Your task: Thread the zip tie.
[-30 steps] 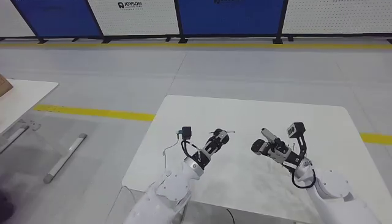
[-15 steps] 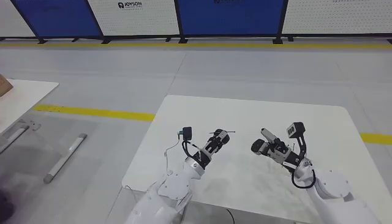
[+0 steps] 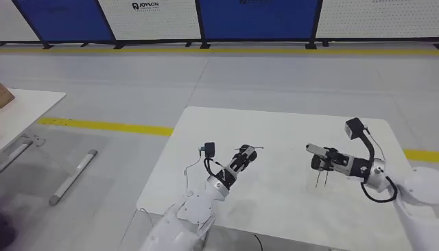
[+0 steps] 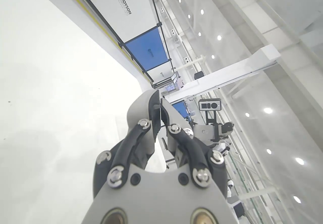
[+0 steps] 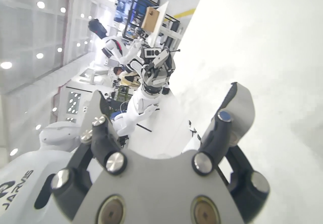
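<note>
Left gripper (image 3: 247, 155) above table (image 3: 274, 122) centre, fingers clamped on zip tie (image 3: 256, 147). Right gripper (image 3: 314, 156) at its 3 o'clock, well apart, fingers spread wide.

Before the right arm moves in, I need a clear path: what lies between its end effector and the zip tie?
Only bare table, in the top view, between the right end effector and the zip tie in the left end effector.
</note>
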`<action>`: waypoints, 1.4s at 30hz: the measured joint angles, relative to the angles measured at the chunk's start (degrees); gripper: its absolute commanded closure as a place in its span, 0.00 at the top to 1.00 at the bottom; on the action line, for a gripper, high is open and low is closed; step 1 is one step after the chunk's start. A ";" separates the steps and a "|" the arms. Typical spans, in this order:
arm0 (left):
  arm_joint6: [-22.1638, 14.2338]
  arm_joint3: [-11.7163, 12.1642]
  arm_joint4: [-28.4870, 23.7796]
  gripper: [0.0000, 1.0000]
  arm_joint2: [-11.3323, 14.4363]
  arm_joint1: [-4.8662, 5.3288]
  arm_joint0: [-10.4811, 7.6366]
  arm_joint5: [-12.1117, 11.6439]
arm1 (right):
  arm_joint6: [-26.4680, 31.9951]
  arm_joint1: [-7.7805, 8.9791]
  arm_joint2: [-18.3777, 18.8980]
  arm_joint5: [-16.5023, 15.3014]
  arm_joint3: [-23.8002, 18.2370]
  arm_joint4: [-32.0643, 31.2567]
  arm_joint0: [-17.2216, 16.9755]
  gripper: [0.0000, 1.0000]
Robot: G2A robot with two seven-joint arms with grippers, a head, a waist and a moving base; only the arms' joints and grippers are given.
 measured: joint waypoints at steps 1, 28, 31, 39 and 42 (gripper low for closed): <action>0.00 0.00 0.00 0.00 0.00 0.00 0.00 0.00 | -0.83 -0.03 0.03 0.28 0.00 0.10 0.02 1.00; -12.41 0.15 -3.92 0.00 -1.58 0.93 -0.70 1.78 | -1.99 0.39 0.77 1.75 -2.15 -3.75 0.64 1.00; -12.41 0.15 -3.92 0.00 -1.58 0.93 -0.70 1.78 | 3.66 1.40 2.80 4.64 -4.47 -10.00 2.61 1.00; -12.41 0.15 -3.92 0.00 -1.58 0.93 -0.70 1.78 | 18.04 2.59 0.05 10.51 -3.60 -21.09 10.42 1.00; -12.41 0.15 -3.92 0.00 -1.58 0.93 -0.70 1.78 | 17.88 1.86 -5.02 11.04 -0.56 -23.09 13.84 1.00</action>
